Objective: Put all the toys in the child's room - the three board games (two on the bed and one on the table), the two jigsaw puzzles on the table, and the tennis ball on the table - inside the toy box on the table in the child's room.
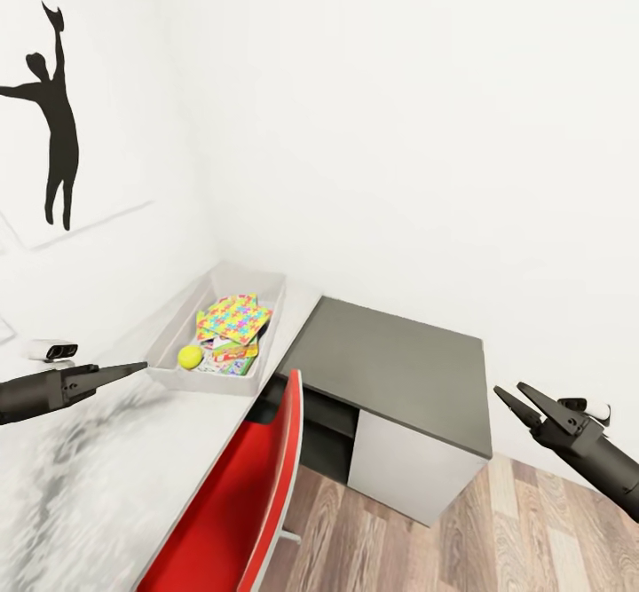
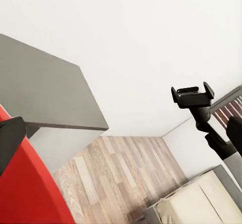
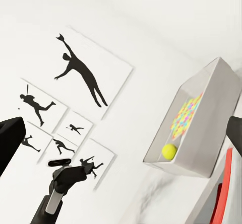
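Left gripper (image 1: 133,367), fingers spread open, empty, sits just beside the toy box (image 1: 169,363), which runs toward one o'clock; the spread, empty right gripper (image 1: 524,401) is well apart.

Grey toy box (image 1: 174,370) holds puzzles (image 1: 232,319) and tennis ball (image 1: 188,357).

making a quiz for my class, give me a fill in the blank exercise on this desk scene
1. The tennis ball lies inside the ____.
2. The chair pushed up to the table is coloured ____.
3. The right gripper hangs with its jaws ____.
4. The floor is made of ____ planks.

Missing words: toy box; red; open; wood
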Tool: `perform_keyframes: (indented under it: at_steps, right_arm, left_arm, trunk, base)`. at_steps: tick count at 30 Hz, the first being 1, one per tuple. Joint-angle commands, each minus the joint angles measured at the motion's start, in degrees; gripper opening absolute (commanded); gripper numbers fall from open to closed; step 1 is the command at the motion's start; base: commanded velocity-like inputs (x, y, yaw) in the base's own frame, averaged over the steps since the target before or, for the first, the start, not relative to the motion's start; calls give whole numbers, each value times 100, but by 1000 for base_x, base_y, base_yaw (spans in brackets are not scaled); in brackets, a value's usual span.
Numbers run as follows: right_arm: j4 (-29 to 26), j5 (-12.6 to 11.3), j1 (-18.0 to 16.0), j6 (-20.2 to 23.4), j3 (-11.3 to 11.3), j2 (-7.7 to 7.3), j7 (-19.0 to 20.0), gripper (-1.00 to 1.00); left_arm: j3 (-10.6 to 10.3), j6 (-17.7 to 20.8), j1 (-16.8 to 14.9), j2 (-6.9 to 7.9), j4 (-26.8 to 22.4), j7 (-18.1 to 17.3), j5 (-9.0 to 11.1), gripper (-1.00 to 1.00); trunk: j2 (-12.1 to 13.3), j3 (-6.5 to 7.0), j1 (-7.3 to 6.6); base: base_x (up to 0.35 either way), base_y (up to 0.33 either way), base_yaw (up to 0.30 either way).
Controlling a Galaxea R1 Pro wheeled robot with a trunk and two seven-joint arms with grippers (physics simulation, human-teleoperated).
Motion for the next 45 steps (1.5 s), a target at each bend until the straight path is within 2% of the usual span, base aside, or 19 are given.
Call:
perform_keyframes:
  at_steps: [1, 8, 20, 45]
  right_arm:
    - [-1, -19, -5, 29, -1, -1, 3, 100]
    - [0, -19, -3, 26, -1, 5, 9, 100]
    - [7, -13, -3, 26, -1, 5, 10, 100]
    - [7, -11, -3, -52, -1, 5, 13, 100]
  left_arm:
    - [1, 61, -3, 2, -1, -22, -3, 100]
    - [3, 61, -3, 7, -1, -22, -3, 100]
    - [4, 61, -2, 10, -1, -22, 0, 100]
    - [4, 61, 6, 11, -1, -22, 2, 100]
  trunk:
    - [-11, -5, 3]
    - [-11, 47, 3]
    - [-11, 141, 3]
    - [-11, 338, 3]
  base:
    - [0, 0, -142]
    - [0, -21, -165]
    - [0, -179, -177]
    - [0, -7, -179]
